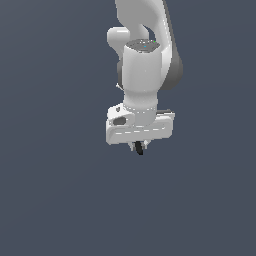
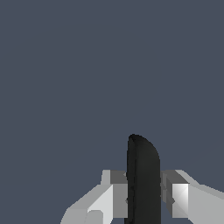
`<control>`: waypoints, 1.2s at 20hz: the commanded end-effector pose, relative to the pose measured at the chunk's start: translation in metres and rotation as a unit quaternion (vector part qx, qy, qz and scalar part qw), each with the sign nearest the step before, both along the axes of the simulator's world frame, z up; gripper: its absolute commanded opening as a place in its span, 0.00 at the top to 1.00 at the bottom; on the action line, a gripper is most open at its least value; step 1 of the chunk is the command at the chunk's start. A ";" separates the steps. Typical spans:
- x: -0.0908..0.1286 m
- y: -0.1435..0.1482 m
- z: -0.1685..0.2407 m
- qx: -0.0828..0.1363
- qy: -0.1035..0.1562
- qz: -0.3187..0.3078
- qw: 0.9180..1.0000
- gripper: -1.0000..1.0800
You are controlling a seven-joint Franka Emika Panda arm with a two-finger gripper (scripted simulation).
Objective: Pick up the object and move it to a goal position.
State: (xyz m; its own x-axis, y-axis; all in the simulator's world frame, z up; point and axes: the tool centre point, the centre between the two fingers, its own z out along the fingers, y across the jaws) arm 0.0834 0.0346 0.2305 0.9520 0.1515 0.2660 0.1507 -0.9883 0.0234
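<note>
The object (image 2: 142, 179), a small black clamp, shows in the wrist view as a dark rounded bar standing between my two grey fingers (image 2: 116, 194). My gripper (image 2: 142, 197) is shut on it, a pad pressed against each side. In the exterior view the white arm hangs in the middle of the picture, and only a small black piece of the object (image 1: 139, 148) pokes out under the gripper (image 1: 138, 146). The clamp's handles and red tip are hidden. The object appears lifted off the floor.
A plain dark grey-blue surface fills both views. No other objects, containers or edges show. No goal marker shows.
</note>
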 end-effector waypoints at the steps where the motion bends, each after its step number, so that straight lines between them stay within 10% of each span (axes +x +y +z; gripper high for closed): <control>1: -0.010 0.007 0.028 0.000 -0.002 0.000 1.000 1.00; 24: -0.058 0.046 0.159 0.000 -0.002 0.000 1.000 1.00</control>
State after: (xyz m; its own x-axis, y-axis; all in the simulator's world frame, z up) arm 0.0247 0.0802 0.3873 0.9512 0.1525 0.2683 0.1518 -0.9881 0.0234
